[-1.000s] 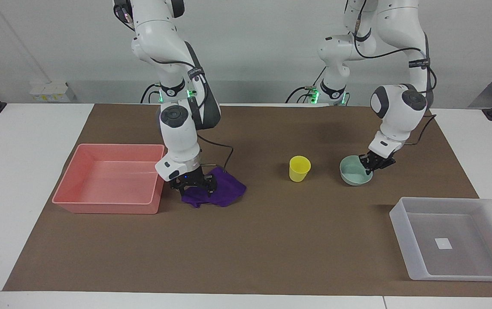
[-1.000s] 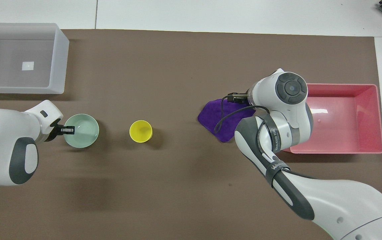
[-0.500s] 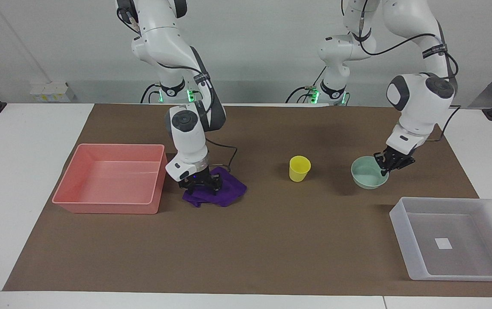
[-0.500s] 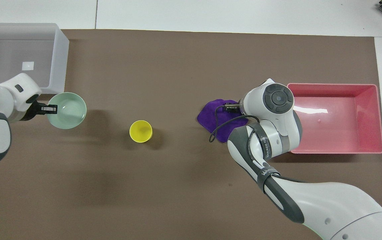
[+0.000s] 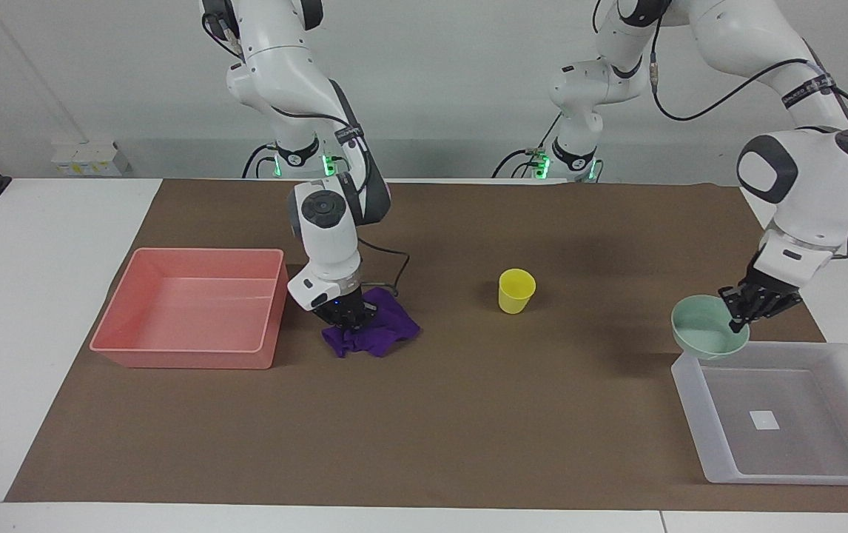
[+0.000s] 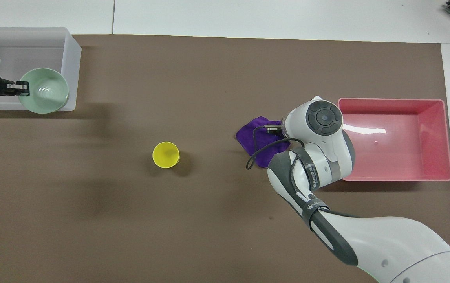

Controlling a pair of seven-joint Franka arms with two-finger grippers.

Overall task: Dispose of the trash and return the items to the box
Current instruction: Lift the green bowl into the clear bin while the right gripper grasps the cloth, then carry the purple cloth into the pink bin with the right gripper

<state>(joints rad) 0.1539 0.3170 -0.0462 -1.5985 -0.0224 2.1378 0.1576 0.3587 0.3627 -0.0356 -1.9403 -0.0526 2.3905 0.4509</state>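
so I had my left gripper (image 5: pixel 736 320) pinched on the mint bowl (image 5: pixel 707 334) rim at 3 o'clock, hanging it over the box (image 5: pixel 786 459) edge for the drop, my right gripper (image 5: pixel 348 317) closing on the purple cloth (image 5: pixel 379 334) by the pink bin (image 5: pixel 135 326), yellow cup (image 5: pixel 516 290) mid-table.

The left gripper (image 5: pixel 736 323) holds the bowl (image 5: pixel 707 337) by its rim, in the air over the box (image 5: pixel 786 468) corner nearest the robots. The right gripper (image 5: pixel 348 317) is closing on the cloth (image 5: pixel 383 333), which lies just beside the bin (image 5: pixel 186 358). The cup (image 5: pixel 516 290) stands upright near the table (image 5: pixel 24 311) middle.
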